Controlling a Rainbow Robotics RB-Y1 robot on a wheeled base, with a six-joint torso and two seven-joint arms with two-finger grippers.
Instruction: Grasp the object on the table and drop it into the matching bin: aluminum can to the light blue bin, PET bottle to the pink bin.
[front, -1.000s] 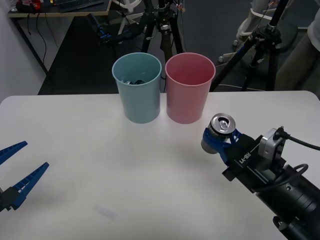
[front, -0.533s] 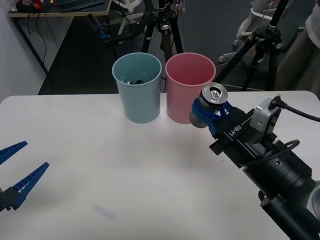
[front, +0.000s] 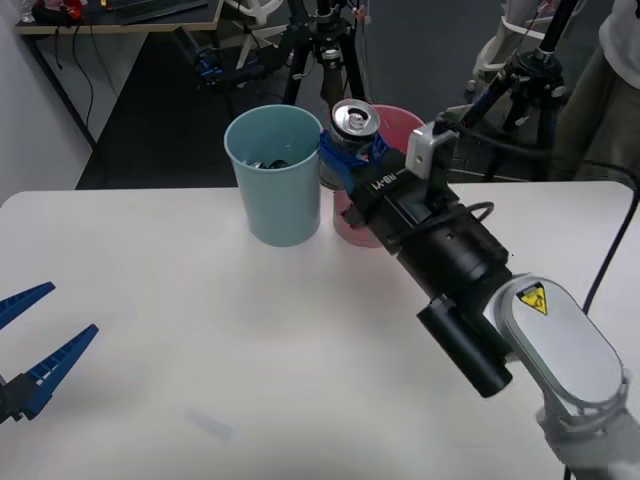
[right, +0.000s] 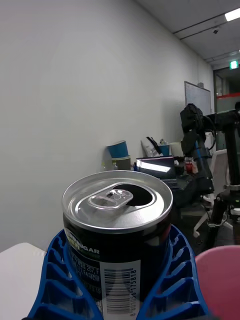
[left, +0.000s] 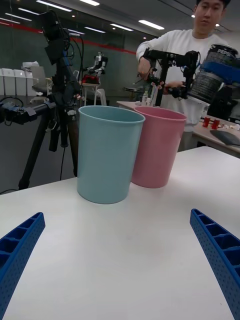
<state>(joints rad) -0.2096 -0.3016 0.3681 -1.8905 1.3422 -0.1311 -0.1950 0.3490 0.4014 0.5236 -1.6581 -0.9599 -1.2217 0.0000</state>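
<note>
In front of the pink bin (front: 385, 215), the right gripper (front: 350, 150) is clamping the aluminum can (front: 353, 128) around its body (likely light, dentable, slippery).

the right claw (front: 352, 150) has carried the can (front: 354, 122) up off the tabletop (front: 200, 330) and leftward, now in front of the pink bin beside the blue bin (front: 275, 175).

Right arm extends diagonally to upper centre of the front view, right gripper (front: 352, 152) clamped shut; left gripper (front: 30, 345) rests spread at lower left.
</note>
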